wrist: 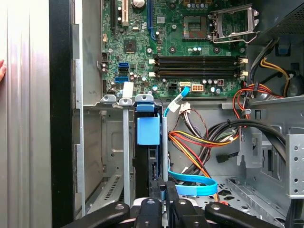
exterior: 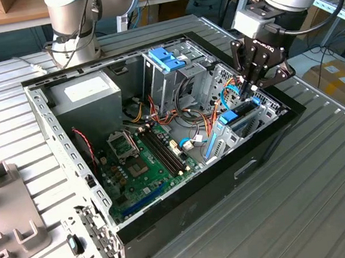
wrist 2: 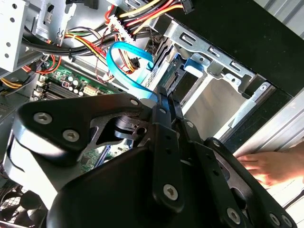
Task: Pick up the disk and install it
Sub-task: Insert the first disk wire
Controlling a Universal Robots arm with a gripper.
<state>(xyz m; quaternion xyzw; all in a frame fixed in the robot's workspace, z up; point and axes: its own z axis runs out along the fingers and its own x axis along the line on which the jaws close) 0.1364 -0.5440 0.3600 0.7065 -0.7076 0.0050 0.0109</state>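
The disk (exterior: pixel 233 120) stands on edge in a metal bay slot at the corner of the open computer case (exterior: pixel 171 217) on the exterior view's right. Its light-blue carrier rail faces up. My gripper (exterior: pixel 251 91) comes down from above with its fingers pressed close together at the disk's upper end. In the first wrist view the disk (wrist: pixel 148 130) is seen edge-on between the bay's metal walls, with my gripper (wrist: pixel 164 189) shut at its near end. In the second wrist view my gripper (wrist 2: pixel 165 102) is shut at the same end of the disk (wrist 2: pixel 176 80).
A blue flat cable (wrist: pixel 190 183) curls beside the gripper, next to bundled coloured wires (wrist: pixel 199 142). The motherboard (exterior: pixel 144 157), power supply (exterior: pixel 86 92) and a drive cage with a blue bracket (exterior: pixel 167 57) fill the case. A person's hand (wrist 2: pixel 270 166) rests on the table outside the case wall.
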